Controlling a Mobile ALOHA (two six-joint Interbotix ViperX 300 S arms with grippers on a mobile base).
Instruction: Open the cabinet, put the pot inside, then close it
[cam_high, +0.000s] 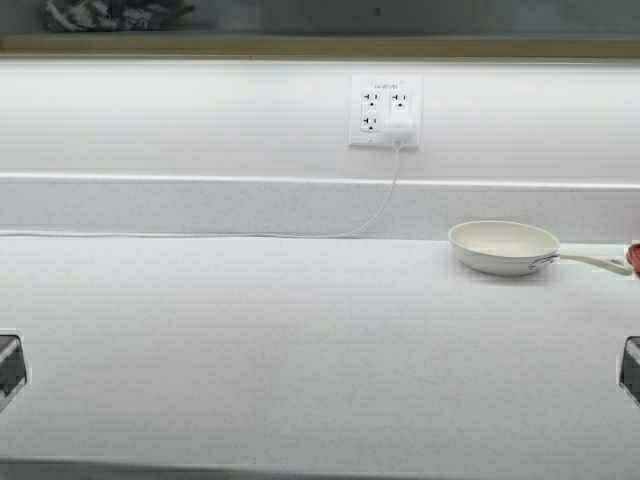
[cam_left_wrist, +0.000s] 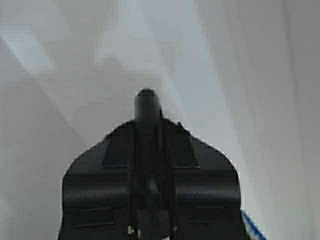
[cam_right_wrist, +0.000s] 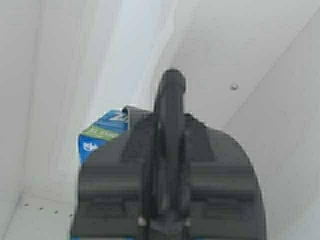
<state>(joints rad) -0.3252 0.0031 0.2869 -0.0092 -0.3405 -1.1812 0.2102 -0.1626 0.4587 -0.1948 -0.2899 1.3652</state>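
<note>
White speckled countertop (cam_high: 250, 350) spanning the whole high view; white backsplash wall (cam_high: 200, 120) behind it; strip of tan wooden ledge (cam_high: 300, 45) along the top. White wall outlet plate (cam_high: 385, 111) with a white plug seated in it; thin white cable (cam_high: 300, 236) dropping from the plug and running leftward along the back of the counter. Small cream-white frying pan (cam_high: 503, 246) with a pale handle pointing right, upright on the counter toward the right rear, well apart from the outlet; small red object (cam_high: 634, 257) just at the right edge, touching or nearly touching the handle tip, too cropped to identify.

Pot not visible in any view.

Dark arm parts only just visible at the left edge (cam_high: 9, 368) and right edge (cam_high: 630, 368) of the high view, low on either side.

Left gripper (cam_left_wrist: 146, 102): black fingers closed on a dark bar, pointing into plain pale-grey panels. Right gripper (cam_right_wrist: 170, 85): dark fingers likewise closed on a dark bar, inside a pale-walled space with a small screw head (cam_right_wrist: 233, 87) on one panel; blue-and-green printed box (cam_right_wrist: 102, 135) behind the gripper, partly hidden by it.
</note>
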